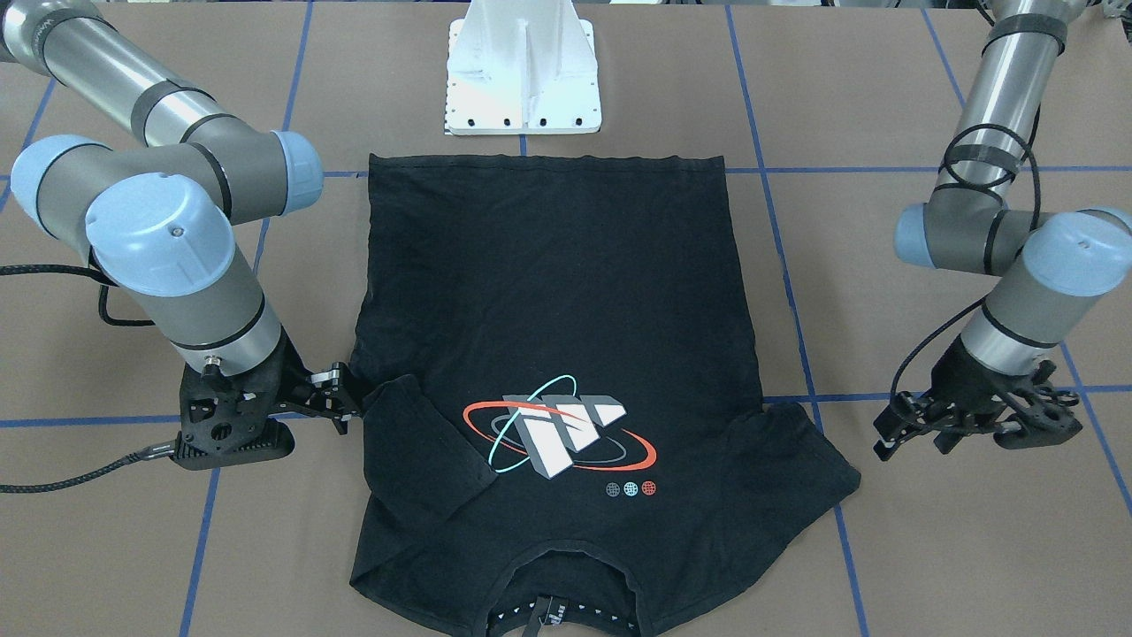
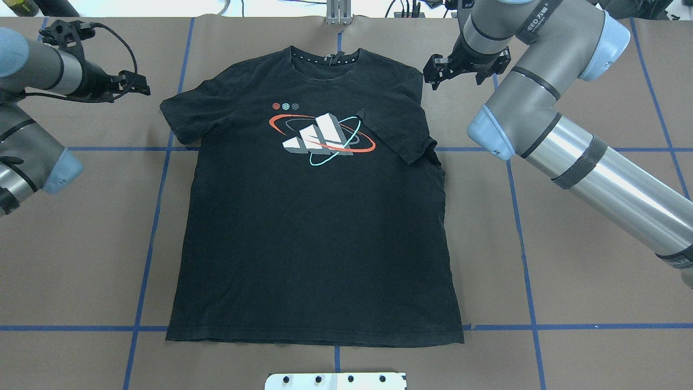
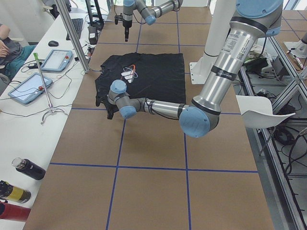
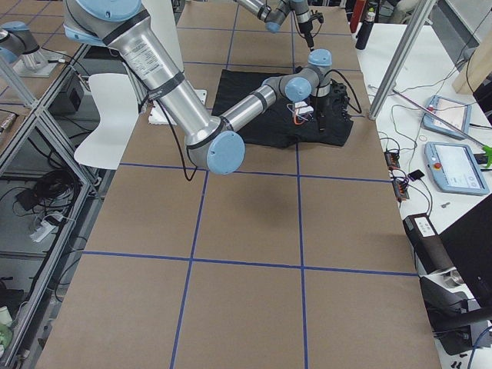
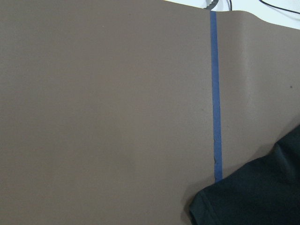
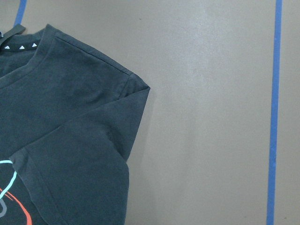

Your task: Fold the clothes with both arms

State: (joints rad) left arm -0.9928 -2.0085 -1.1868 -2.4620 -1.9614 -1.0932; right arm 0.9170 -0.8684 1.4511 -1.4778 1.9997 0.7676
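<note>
**One sleeve in, the rest of the fold to come**

Both sets of jaws are looking parted and empty. The right gripper (image 1: 347, 405) is sitting raised, just beside the shoulder on its side of the T-shirt (image 2: 314, 233), clear of the cloth. The left gripper (image 1: 889, 432) is hanging apart from the cloth, near the outspread left sleeve (image 2: 187, 114).

The shirt is lying flat and face up in the middle of the table (image 2: 568, 271). Its neckline (image 2: 325, 57) is pointing away from the robot and its hem (image 2: 314, 338) is running straight just in front of the white pedestal base (image 1: 523, 84).

Progress, as I am reading it, is early. The right sleeve (image 2: 398, 132) is lying turned in over the chest, its edge reaching the logo (image 2: 319, 135). The left sleeve is waiting for the same treatment, and the body is showing no fold at all, so the side panels and the hem-to-collar fold are all left.

For room, bare brown table is opening wide on both flanks, crossed only by blue tape lines (image 2: 146, 260). It is getting tighter at the ends: the neckline is lying near the far table edge and the hem close to the base. The right arm's elbow is hanging over the table beside the shirt, so any sweep inward is going to need care there.
</note>
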